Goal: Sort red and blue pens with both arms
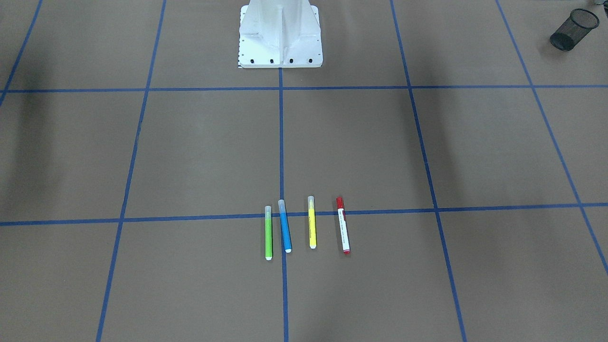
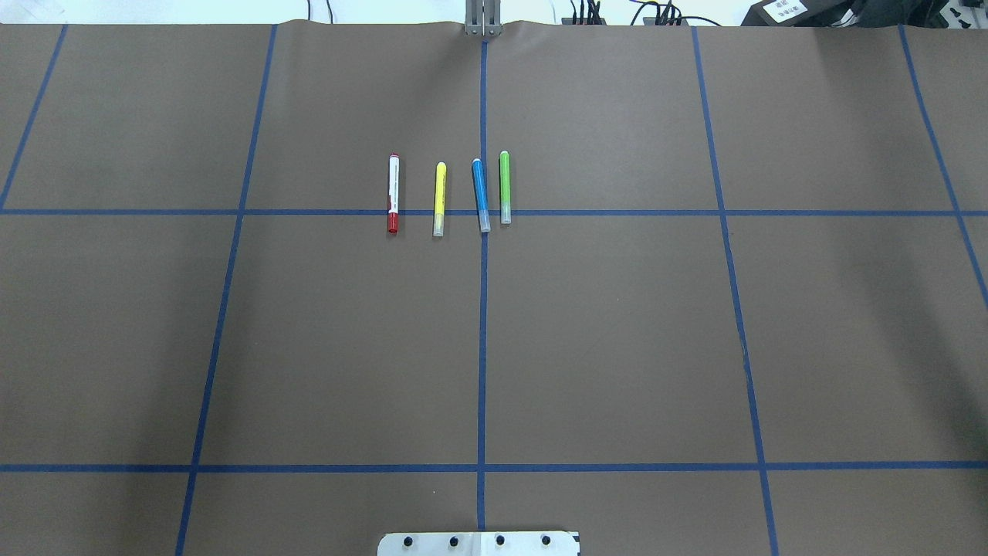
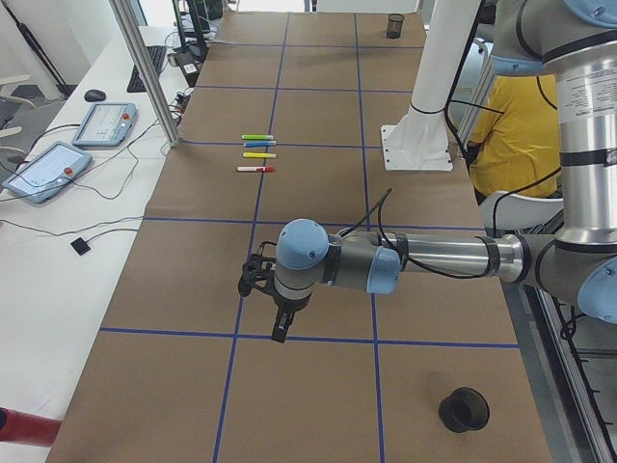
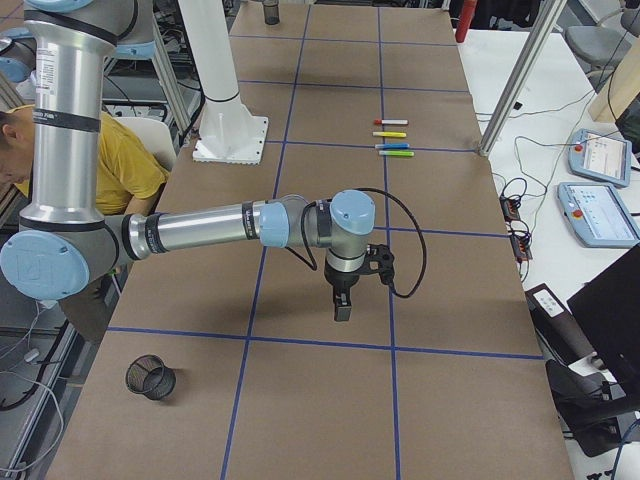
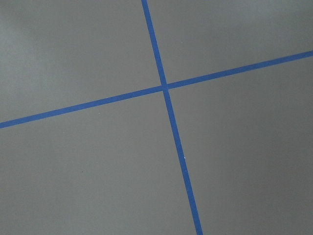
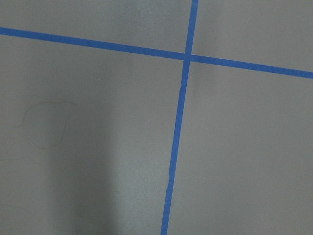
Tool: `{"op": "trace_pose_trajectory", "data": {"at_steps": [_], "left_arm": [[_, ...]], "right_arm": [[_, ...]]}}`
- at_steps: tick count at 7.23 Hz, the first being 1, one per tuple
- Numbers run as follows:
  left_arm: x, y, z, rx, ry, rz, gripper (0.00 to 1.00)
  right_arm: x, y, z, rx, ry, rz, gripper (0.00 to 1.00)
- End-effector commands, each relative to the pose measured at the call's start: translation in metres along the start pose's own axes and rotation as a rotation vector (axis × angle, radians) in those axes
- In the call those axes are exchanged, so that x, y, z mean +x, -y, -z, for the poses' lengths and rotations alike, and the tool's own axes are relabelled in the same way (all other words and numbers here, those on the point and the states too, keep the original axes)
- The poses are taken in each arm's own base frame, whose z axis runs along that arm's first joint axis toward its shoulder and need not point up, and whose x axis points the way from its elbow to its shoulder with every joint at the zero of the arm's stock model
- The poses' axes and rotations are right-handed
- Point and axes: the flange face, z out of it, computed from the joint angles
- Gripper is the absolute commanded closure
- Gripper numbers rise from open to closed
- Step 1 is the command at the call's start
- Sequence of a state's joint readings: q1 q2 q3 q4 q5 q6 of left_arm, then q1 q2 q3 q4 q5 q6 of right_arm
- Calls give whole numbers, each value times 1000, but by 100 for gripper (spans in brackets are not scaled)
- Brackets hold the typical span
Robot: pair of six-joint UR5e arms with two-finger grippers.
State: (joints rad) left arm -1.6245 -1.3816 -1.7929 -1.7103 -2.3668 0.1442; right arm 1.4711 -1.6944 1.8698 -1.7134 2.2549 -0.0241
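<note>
The red pen [image 1: 343, 225] [image 2: 393, 193], white-barrelled with a red cap, lies at one end of a row of markers on the brown table. The blue pen [image 1: 284, 225] [image 2: 480, 194] lies two places along in that row, on the centre tape line. Both arms hang over the table's ends, far from the pens. My left gripper [image 3: 280, 331] points down above a tape crossing, and my right gripper [image 4: 342, 310] does the same at the other end. Each shows only in a side view, so I cannot tell if either is open or shut. Both wrist views hold only bare paper and tape.
A yellow marker [image 1: 312, 223] lies between the two pens and a green marker [image 1: 268, 233] lies beside the blue one. Black mesh cups stand upright near each end [image 3: 464, 410] [image 4: 150, 378]. The white pedestal [image 1: 280, 35] stands mid-table. A person in yellow [image 3: 516, 125] sits behind it.
</note>
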Motion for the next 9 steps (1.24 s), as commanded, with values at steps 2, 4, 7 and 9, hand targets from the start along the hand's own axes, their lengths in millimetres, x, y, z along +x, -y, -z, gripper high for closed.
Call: {"op": "trace_pose_trajectory", "data": {"at_steps": [2, 4, 7, 9], "left_arm": [[3, 6, 4, 14, 0, -14, 0], [7, 11, 8, 43, 5, -46, 0], [15, 31, 7, 50, -66, -37, 0], [24, 36, 10, 69, -133, -33, 0]], "right_arm": [[-5, 0, 6, 11, 0, 10, 0], [-8, 6, 10, 23, 1, 13, 0], [-27, 39, 31, 84, 14, 56, 0], [-32, 48, 38, 112, 13, 89, 0]]}}
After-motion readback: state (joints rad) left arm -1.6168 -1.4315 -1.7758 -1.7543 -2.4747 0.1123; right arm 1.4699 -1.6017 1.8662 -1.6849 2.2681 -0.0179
